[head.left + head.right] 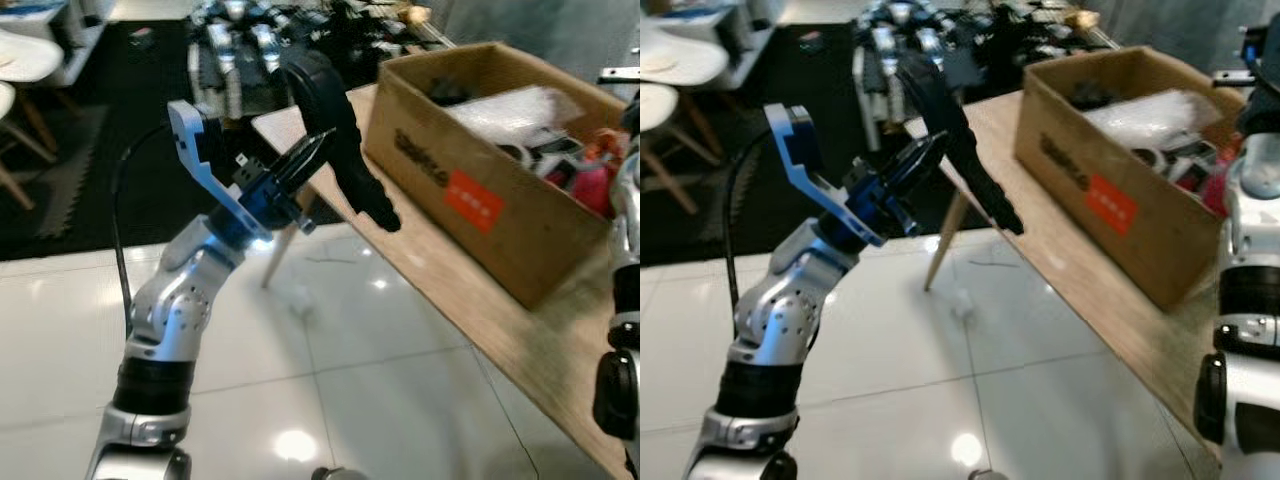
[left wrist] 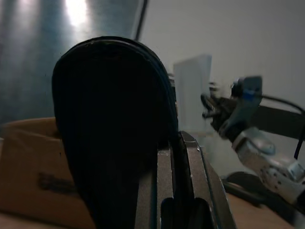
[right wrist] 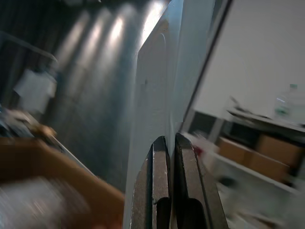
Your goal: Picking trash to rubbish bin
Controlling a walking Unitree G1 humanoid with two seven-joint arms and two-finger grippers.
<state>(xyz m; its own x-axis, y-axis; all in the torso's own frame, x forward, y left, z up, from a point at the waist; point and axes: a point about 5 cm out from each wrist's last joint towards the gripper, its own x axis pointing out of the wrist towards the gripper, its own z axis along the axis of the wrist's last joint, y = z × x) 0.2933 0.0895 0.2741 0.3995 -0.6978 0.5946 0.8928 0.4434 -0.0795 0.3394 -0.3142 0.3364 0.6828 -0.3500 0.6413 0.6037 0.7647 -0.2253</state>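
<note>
My left gripper [image 1: 318, 146] is raised in front of me and shut on a long black slipper-like item [image 1: 340, 135]. The item hangs tilted beside the corner of the wooden table [image 1: 470, 300], above the tiled floor. In the left wrist view its dark rounded end [image 2: 112, 124] stands just past the closed fingers [image 2: 164, 191]. A cardboard box [image 1: 480, 190] full of mixed items stands on the table to the right of the held item. My right arm [image 1: 625, 300] hangs at the right edge. In the right wrist view my right gripper [image 3: 165, 143] is shut on a thin, flat white item.
A small white scrap [image 1: 960, 298] lies on the glossy tiles near the table leg [image 1: 945, 240]. White chairs [image 1: 20, 60] stand at the far left on a dark mat. Black and silver clutter [image 1: 260, 40] crowds the back.
</note>
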